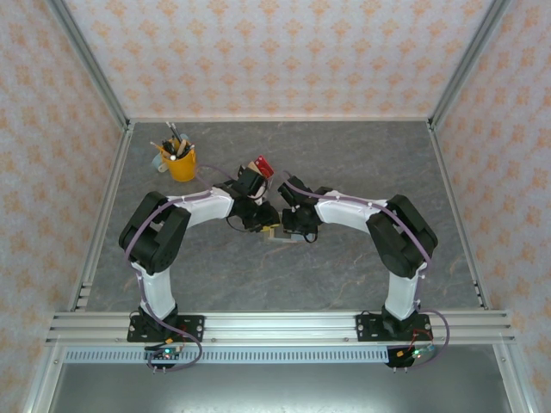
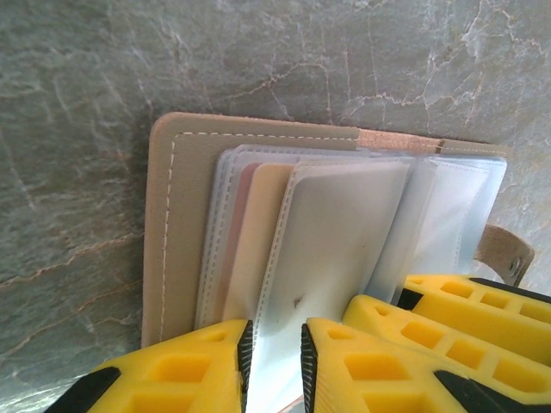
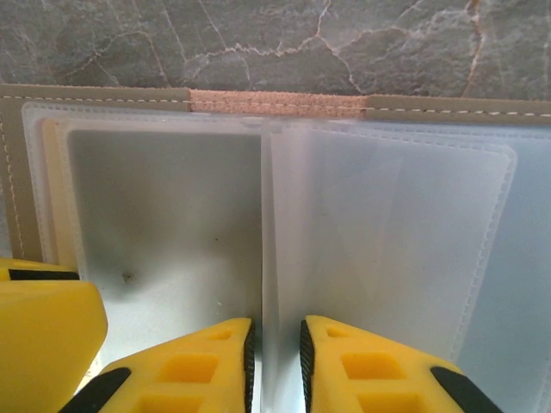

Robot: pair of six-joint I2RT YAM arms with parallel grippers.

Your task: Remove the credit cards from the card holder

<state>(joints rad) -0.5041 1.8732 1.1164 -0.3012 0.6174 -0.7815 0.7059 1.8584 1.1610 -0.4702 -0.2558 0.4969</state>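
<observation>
Marbled grey tabletop (image 2: 77, 86), walled in with patterned paper; both arms meet at its centre over the open card holder (image 2: 176, 224). The left gripper (image 2: 274, 361) has its yellow fingers drawn close together, with the lower edge of a smudged sleeve (image 2: 344, 232) running into the narrow gap, apparently pinched. The right gripper (image 3: 275, 361) is likewise nearly closed, an upright leaf (image 3: 263, 215) of clear plastic standing edge-on between its fingers. The two tools sit just beside one another.

Around them the holder lies flat, tan border outward, clear sleeves fanned, strap tab (image 2: 508, 254) at one end. Some credit cards already lie out on the table behind the left gripper, with a yellowish one still showing through the plastic.

Probable hazards: both grips seem to be on plastic, not on a card, so a pull may raise the whole unpinned holder or strain the stitched spine (image 3: 275, 103). Opposed pulls could tear a sleeve. The crowded fingers may collide. A dragged holder could slide toward the yellow cup (image 1: 180, 163).
</observation>
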